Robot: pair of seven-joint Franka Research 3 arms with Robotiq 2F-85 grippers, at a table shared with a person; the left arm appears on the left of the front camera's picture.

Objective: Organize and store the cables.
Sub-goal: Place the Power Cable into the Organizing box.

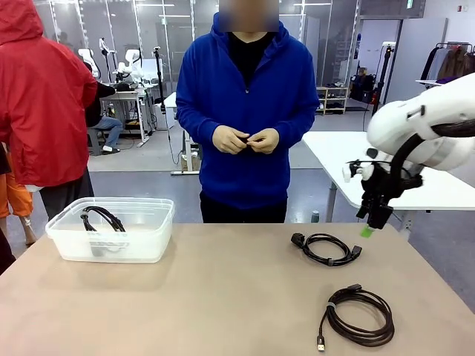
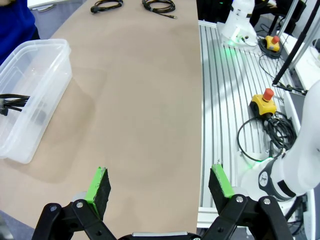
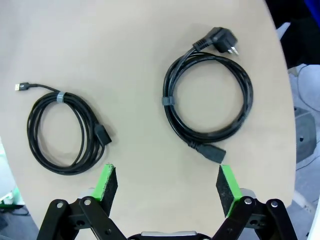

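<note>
The broad tan tabletop (image 1: pixel 223 297) lies under both pincers, which hover above it touching nothing. The clear rectangular plastic bin (image 1: pixel 111 248) sits ahead of the left pincer (image 2: pixel 159 172) and off to one side, and well apart from the right pincer (image 3: pixel 166 172), across the table. It is probably the store, since one coiled thin black cable (image 1: pixel 104 216) already lies inside it.

Directly below and ahead of the right pincer lies the black power cord wound in a ring with an angled plug (image 3: pixel 166 101). Its socket end is just in front of one green pad. The black, more tightly wound cord with a small USB end (image 3: pixel 59 96) lies ahead of the other finger and out beyond it. The two coils are apart from each other. Each is bound by a small tie, likely so that one pinch lifts the whole loop.

Both pincers have their fingers spread wide and hold nothing. The right one seems poised to come down on the power cord.

The person's hands (image 1: pixel 245 139) meet at the waist, away from the table; whether they hold anything is too small to tell.
</note>
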